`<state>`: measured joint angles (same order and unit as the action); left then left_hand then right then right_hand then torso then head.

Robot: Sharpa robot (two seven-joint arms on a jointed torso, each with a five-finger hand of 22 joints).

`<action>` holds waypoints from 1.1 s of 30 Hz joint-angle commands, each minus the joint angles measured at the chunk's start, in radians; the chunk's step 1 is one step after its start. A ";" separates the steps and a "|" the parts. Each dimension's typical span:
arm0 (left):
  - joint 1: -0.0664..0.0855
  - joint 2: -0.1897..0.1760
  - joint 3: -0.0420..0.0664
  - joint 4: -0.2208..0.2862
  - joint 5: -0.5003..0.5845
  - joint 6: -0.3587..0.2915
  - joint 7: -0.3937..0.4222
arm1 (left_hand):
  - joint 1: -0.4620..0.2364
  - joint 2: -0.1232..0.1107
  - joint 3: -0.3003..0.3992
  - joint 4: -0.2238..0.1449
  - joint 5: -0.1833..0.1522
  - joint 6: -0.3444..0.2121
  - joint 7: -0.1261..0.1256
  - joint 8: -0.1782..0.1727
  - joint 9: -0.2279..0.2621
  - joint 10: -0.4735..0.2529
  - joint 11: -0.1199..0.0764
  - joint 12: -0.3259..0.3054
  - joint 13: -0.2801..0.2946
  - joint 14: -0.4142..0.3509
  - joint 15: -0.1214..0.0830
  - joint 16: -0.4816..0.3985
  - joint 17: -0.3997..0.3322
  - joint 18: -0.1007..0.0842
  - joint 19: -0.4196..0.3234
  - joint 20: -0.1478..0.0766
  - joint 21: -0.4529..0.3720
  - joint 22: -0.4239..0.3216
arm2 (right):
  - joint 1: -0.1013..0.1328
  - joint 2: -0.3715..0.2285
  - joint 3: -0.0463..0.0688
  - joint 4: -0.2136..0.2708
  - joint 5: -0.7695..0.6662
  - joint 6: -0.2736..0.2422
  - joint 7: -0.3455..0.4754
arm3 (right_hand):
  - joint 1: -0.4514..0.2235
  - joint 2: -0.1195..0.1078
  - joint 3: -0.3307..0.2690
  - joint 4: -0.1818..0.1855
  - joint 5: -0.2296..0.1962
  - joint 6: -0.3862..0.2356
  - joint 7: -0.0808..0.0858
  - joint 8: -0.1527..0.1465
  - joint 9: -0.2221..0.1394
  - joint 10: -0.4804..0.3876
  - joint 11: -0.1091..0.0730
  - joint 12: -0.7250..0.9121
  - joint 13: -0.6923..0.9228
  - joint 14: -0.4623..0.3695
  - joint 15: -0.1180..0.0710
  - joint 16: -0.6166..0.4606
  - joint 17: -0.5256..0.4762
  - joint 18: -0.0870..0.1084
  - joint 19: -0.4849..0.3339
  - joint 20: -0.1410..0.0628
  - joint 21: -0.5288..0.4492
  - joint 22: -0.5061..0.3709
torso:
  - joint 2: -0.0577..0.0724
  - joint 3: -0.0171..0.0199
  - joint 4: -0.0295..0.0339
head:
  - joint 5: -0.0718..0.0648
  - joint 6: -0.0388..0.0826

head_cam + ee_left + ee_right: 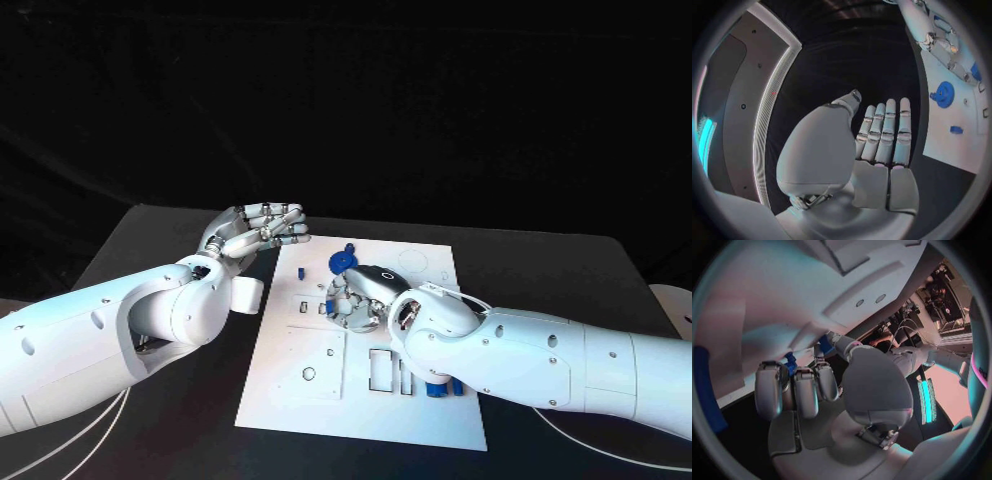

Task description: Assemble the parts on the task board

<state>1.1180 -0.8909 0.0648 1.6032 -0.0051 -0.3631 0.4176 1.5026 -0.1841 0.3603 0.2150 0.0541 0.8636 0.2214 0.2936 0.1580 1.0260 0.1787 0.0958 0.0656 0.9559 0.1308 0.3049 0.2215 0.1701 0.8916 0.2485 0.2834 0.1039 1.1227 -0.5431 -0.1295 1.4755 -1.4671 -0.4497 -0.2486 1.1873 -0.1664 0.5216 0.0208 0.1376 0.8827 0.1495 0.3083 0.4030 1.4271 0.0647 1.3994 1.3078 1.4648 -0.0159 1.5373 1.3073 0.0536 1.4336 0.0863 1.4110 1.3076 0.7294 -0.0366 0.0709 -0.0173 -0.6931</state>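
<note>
The white task board lies in the middle of the black table. My right hand is down on the board's upper middle, fingers curled. In the right wrist view a small blue part sits between the thumb and a finger, apparently pinched. A round blue part stands just beyond that hand and is also visible in the left wrist view. A small blue piece stands near the board's left edge. My left hand hovers beyond the board's far left corner, fingers straight and together, holding nothing.
More blue parts lie by the board's right edge, partly under my right forearm. Rectangular slots and an oval hole are cut into the near half of the board. Bare black table surrounds the board.
</note>
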 commanded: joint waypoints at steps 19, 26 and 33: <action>0.001 0.007 0.000 -0.006 0.000 0.025 -0.001 | -0.012 0.000 0.008 0.000 -0.004 0.001 0.008 -0.003 -0.001 0.005 -0.001 -0.003 0.001 0.001 0.007 -0.004 0.001 0.013 0.004 0.000 -0.004 -0.001 | -0.005 -0.001 -0.004 0.000 -0.009 -0.006 0.004 | -0.011 -0.034 -0.029 0.003 0.003 -0.025 0.007 -0.013 -0.006 -0.014 0.007 -0.013 0.058 0.079 0.015 -0.002 0.140 0.001 -0.005 0.018 -0.014 0.076 | 0.000 -0.0013 0.0002 | -0.004 0.000; 0.001 0.007 0.000 -0.009 0.000 0.026 -0.001 | -0.013 0.000 0.008 -0.001 -0.004 0.001 0.008 -0.003 -0.001 0.005 0.000 -0.004 0.001 0.001 0.007 -0.004 0.001 0.013 0.004 0.001 -0.004 -0.002 | -0.005 -0.005 -0.004 0.006 -0.014 -0.060 0.020 | -0.029 -0.054 -0.073 0.023 0.028 -0.103 0.023 -0.049 -0.021 -0.074 0.021 -0.074 -0.007 0.072 0.027 -0.011 0.114 0.008 -0.026 0.027 -0.043 0.050 | -0.001 -0.0010 0.0006 | -0.005 0.000; 0.000 0.007 0.000 -0.016 -0.011 0.028 -0.005 | -0.014 0.000 0.010 -0.002 -0.004 0.004 0.004 -0.002 -0.001 0.008 -0.002 -0.005 0.001 0.000 0.006 -0.006 0.002 0.013 0.004 0.001 -0.005 -0.003 | -0.006 -0.035 -0.003 0.045 -0.020 -0.156 0.063 | -0.007 -0.048 -0.125 0.038 0.056 -0.145 0.037 -0.060 -0.029 -0.094 0.034 -0.089 -0.028 0.071 0.039 -0.013 0.111 0.010 -0.030 0.040 -0.052 0.045 | -0.002 0.0010 0.0004 | -0.003 0.003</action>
<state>1.1178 -0.8856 0.0646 1.5877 -0.0070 -0.3556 0.4123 1.4998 -0.1813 0.3630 0.2122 0.0541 0.8636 0.2214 0.2936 0.1583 1.0260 0.1787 0.0958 0.0656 0.9559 0.1308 0.3049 0.2221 0.1700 0.8916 0.2485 0.2835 0.1022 1.1173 -0.5723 -0.1333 1.5098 -1.4695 -0.5325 -0.2246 1.1694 -0.2132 0.4001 0.0594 0.1901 0.7442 0.1880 0.2509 0.3744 1.3378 0.0967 1.3131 1.2808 1.4665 0.0180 1.5278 1.3081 0.0537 1.4052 0.1221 1.3646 1.3075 0.7284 -0.0365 0.0716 -0.0213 -0.6908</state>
